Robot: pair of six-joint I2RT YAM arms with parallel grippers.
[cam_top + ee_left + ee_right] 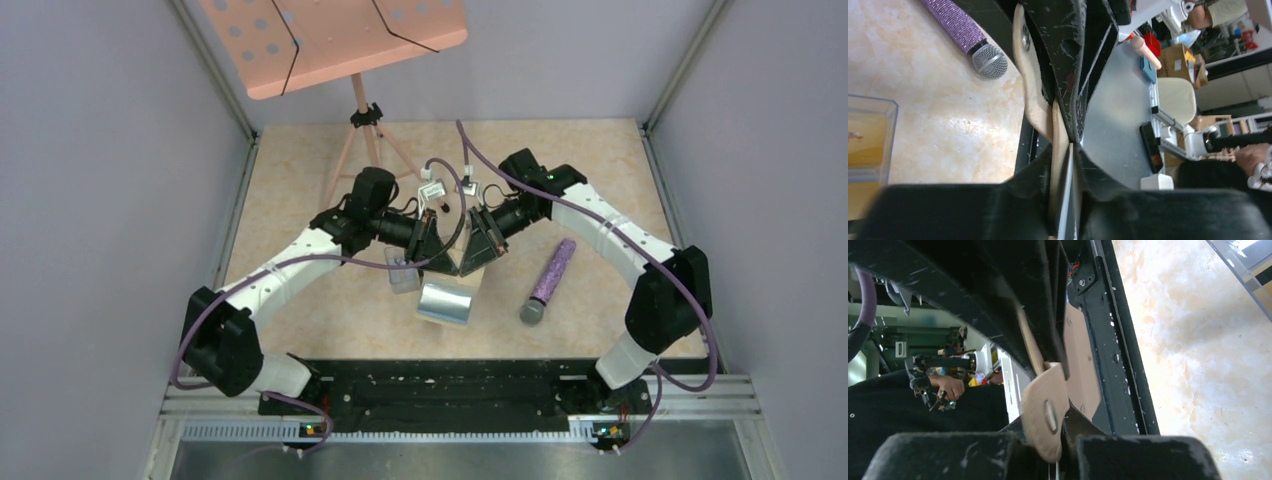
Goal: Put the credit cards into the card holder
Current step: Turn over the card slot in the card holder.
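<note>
The left claw (446, 260) and the right claw (474, 260) meet nose to nose over the middle of the table (300, 200). A bit of tan shows between them. That is the card holder (461, 252), held up off the table. A purple microphone (551, 279) lies just to the right of the claws. A pink music stand (330, 40) stands at the far end.

In the left wrist view, the left claw comes up from the bottom. Its two fingers are slightly open around the edge of the tan card holder. A thin pale strip sits flat against the holder. I cannot tell if it is a card. The right claw comes down from the top, and its tips pinch the same holder. So only the right claw is closed on it. Off to the left, a clear box (879, 106) sits on the table with yellow-gold credit cards (865, 142) lying inside. The microphone lies near the box, but they do not touch.

In the right wrist view, the right claw's two dark fingers fill the bottom. The round tan flap of the card holder is stuck between them. A small oval snap (1050, 415) shows on the flap. The dark left claw fills the top and reaches down to the holder.
</note>
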